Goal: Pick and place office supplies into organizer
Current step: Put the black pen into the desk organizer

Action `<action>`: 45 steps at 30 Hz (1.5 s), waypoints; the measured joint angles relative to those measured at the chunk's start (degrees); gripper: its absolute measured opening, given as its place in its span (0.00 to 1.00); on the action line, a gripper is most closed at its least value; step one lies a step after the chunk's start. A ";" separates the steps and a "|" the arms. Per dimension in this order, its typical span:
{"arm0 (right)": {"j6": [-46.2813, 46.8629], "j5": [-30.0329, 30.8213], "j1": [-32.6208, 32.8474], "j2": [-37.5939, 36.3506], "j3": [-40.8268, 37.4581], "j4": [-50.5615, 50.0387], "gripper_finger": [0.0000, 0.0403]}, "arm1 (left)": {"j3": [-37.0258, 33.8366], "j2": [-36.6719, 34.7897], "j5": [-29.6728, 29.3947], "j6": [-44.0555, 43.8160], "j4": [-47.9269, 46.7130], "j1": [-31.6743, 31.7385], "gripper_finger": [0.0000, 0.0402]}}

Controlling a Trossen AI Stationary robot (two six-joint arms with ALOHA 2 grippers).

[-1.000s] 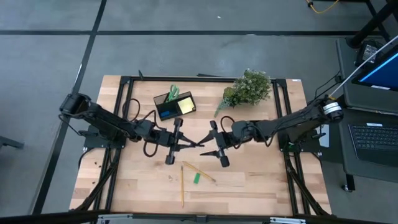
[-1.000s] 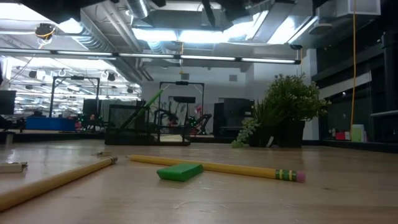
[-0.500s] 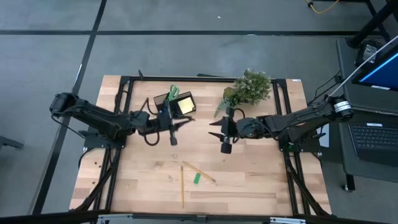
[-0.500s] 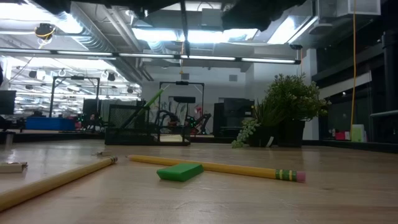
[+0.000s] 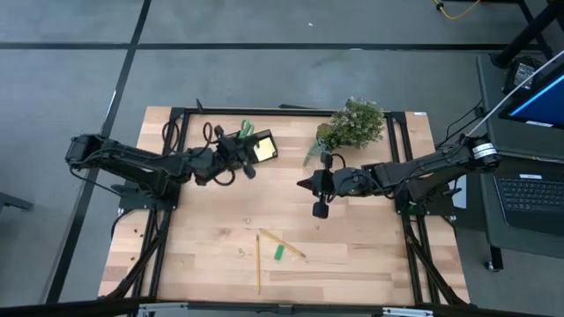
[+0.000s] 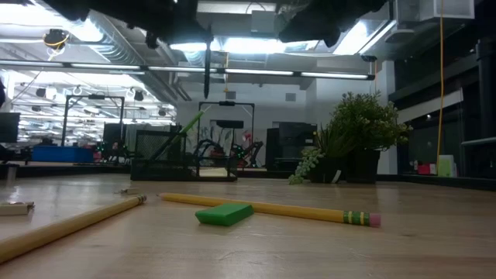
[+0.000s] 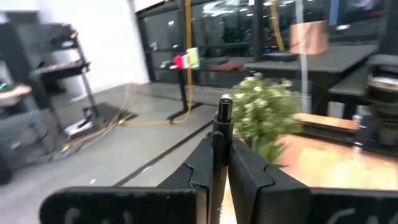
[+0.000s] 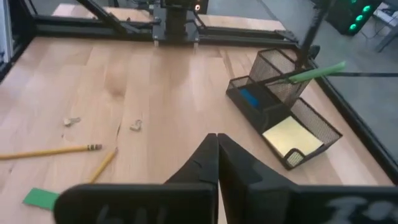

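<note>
Since the earlier frame, left gripper [image 5: 249, 165] has moved over the organizer [image 5: 248, 150], fingers clamped on a black pen [image 7: 221, 134]. Right gripper [image 5: 306, 186] has retracted mid-table, fingers together, empty.

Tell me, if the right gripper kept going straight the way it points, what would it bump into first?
Probably nothing soon: the right gripper points across bare table toward the left arm's base at the far edge. The organizer sits off to one side.
</note>
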 joint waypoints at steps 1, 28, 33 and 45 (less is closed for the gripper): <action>0.18 0.02 0.22 0.01 0.00 0.02 0.01 | 0.00 0.00 -0.13 -1.02 -0.36 1.03 0.06; 2.88 -0.08 2.25 9.63 -0.02 1.27 0.00 | -0.02 0.04 -14.76 -17.75 -24.07 10.83 0.06; 2.50 -0.08 2.25 9.69 -0.02 2.38 0.00 | -0.02 0.04 -16.23 -22.34 -27.30 10.83 0.06; 2.32 -0.08 2.25 9.69 -0.02 2.27 0.00 | -11.48 0.07 -16.41 -31.17 -15.26 10.77 0.06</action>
